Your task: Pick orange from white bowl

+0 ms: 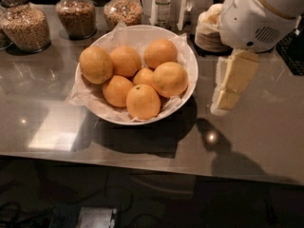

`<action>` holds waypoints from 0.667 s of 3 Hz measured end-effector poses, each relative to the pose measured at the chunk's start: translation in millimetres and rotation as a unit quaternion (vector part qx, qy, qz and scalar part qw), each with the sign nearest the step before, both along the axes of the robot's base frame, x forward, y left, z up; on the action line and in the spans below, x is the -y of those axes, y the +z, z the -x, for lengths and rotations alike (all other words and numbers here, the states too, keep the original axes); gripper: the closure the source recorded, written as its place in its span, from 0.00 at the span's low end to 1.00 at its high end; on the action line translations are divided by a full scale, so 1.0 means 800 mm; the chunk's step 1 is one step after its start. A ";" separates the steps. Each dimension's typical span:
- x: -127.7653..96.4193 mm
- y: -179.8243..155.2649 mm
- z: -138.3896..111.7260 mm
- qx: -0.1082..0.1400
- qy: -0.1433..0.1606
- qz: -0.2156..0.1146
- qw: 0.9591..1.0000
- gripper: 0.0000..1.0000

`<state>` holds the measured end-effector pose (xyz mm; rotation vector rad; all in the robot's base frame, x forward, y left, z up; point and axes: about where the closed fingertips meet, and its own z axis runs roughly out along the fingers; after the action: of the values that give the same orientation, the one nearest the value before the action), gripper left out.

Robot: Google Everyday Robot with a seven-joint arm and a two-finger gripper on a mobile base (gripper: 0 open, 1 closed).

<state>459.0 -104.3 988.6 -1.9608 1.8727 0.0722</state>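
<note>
Just right of the bowl [190, 61] with its 7 oranges [170, 79], the claw [230, 87] hangs over the surface [266, 132], clear of the rim; open or closed, I cannot tell.
</note>
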 end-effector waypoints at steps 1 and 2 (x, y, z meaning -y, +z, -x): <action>-0.070 0.003 -0.011 -0.010 0.060 -0.034 0.998 0.00; -0.132 0.003 -0.017 -0.023 0.107 -0.064 0.992 0.00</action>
<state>472.3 1.6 990.9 -2.0773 1.6352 0.2970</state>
